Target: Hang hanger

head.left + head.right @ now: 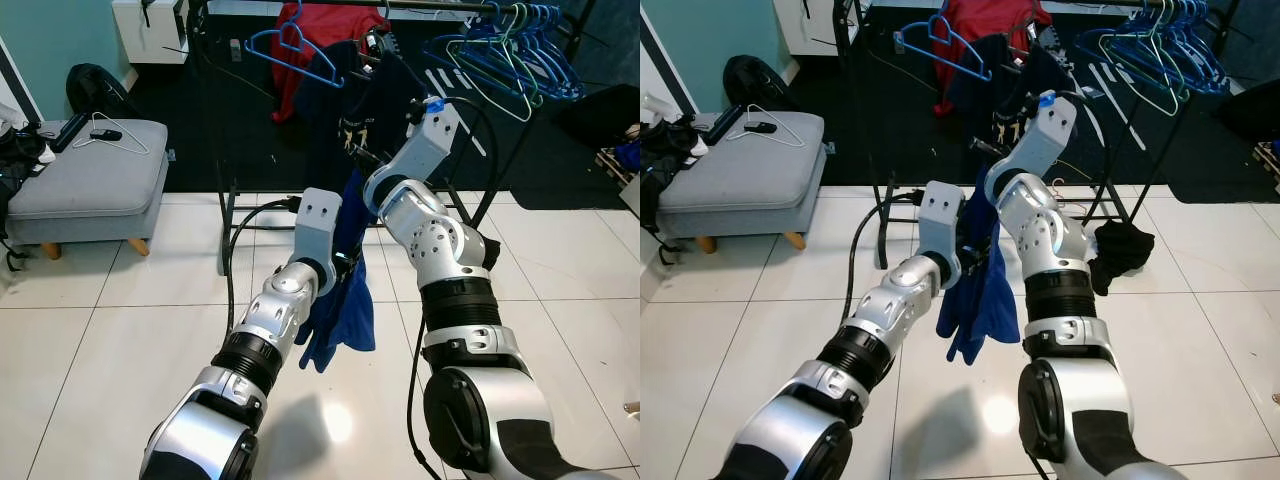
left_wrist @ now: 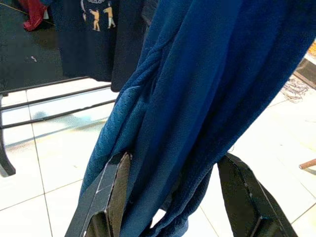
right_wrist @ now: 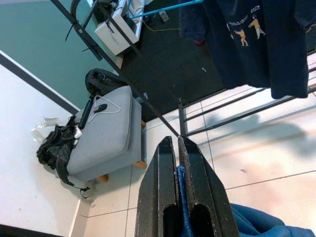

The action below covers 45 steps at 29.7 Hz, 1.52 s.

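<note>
your right end effector [image 3: 178, 163] is pinched shut on the blue garment [image 1: 345, 300]; your left end effector [image 2: 173, 192] straddles it, fingers apart.

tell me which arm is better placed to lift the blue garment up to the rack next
Right, probably. The right gripper is shut on the blue garment's upper end, nearer the rack. The left gripper is lower, its open fingers loosely around the cloth.
</note>
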Tool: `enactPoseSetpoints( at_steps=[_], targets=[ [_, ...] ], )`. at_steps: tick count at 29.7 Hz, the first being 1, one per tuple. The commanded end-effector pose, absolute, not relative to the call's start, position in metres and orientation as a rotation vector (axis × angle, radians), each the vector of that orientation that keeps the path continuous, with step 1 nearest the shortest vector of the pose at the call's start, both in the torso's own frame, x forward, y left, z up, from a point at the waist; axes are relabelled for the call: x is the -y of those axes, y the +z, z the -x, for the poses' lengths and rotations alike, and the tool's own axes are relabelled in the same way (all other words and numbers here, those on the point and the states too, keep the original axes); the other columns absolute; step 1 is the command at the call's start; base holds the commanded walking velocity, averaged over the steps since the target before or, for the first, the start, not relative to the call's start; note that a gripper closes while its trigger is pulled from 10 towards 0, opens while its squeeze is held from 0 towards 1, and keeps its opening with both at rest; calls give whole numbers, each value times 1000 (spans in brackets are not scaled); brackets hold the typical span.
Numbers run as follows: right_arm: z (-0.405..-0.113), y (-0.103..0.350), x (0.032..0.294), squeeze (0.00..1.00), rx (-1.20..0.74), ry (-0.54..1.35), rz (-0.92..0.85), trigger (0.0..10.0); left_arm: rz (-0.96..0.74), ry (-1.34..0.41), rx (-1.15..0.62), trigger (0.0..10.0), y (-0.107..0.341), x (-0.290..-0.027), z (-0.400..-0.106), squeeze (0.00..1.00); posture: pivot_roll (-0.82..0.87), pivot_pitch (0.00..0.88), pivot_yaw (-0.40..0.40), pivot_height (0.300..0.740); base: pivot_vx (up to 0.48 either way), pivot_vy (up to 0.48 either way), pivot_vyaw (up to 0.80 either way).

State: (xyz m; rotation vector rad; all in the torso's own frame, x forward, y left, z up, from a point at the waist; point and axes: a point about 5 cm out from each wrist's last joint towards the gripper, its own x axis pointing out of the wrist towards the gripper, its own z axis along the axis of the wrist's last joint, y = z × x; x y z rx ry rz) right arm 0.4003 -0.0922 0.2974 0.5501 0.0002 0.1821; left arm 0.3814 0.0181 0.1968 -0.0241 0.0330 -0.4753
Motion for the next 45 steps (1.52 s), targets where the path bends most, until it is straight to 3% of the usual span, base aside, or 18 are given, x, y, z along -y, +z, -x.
enactPoseSetpoints(
  at_steps=[1,34,45],
  targets=[
    [-399,303,91,0,15,197,-535,0,18,-485,-33,10000,193,-17,-379,0,-122,196,-60,740,0,0,0],
    [-398,302,91,0,16,204,-532,0,-68,-553,-31,10000,186,-29,-379,0,-117,179,-63,740,0,0,0],
    [-398,303,90,0,15,207,-537,0,5,-575,-27,10000,194,-8,-375,0,-119,188,-64,740,0,0,0]
  ],
)
